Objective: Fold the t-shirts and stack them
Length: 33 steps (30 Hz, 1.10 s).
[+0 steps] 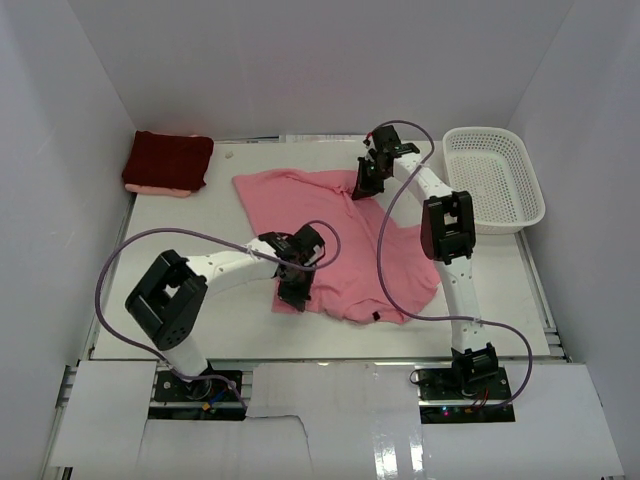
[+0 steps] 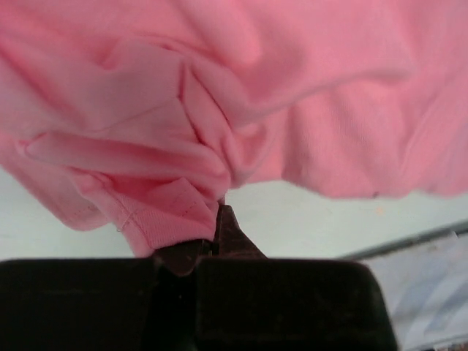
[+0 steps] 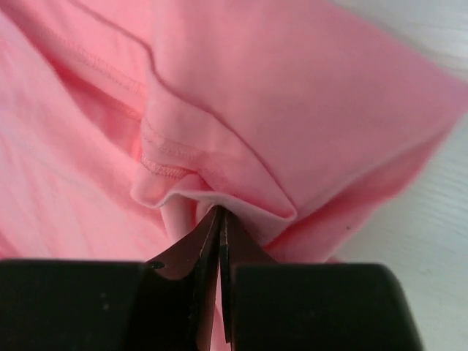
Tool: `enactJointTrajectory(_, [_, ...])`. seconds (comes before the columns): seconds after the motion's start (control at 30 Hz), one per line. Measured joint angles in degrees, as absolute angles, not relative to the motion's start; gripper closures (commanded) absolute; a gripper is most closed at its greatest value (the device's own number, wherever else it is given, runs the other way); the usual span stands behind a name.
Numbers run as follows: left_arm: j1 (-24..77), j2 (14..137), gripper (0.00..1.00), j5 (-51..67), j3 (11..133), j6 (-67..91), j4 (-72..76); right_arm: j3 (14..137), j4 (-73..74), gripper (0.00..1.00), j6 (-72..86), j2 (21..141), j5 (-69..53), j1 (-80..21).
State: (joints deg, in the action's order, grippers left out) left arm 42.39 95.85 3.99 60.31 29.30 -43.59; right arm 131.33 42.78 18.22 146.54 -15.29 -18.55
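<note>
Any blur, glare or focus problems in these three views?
Top external: sharp, evenly lit, slight glare at the front edge. Left wrist: pink t-shirt slightly soft at close range. Right wrist: hem stitching somewhat soft, black fingers nearly featureless.

The spread-out t-shirt [image 1: 300, 195] is plain salmon pink. The folded t-shirt [image 1: 168, 158] is dark maroon — basket [image 1: 490, 175] white mesh, cables [image 1: 180, 232] purple.
</note>
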Motion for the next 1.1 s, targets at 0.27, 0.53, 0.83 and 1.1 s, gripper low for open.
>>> enactJointTrajectory(0.27, [63.4, 94.7, 1.00, 12.3, 59.7, 41.8, -43.2, 129.8, 30.0, 0.92, 24.8, 149.7, -31.7, -19.9])
enactJointTrajectory(0.53, [71.4, 94.7, 0.45, 20.1, 59.6, 50.7, -38.3, 128.3, 21.4, 0.42, 28.0, 149.6, -43.4, -23.6])
enactJointTrajectory(0.83, [67.3, 76.3, 0.02, 11.6, 62.0, 56.0, -42.2, 116.9, 18.0, 0.39, 25.7, 138.0, -43.0, -20.1])
enactJointTrajectory(1.1, [40.3, 64.8, 0.02, 4.6, 67.4, 43.3, -45.0, 111.1, 27.8, 0.32, 16.8, 119.1, -28.8, -14.6])
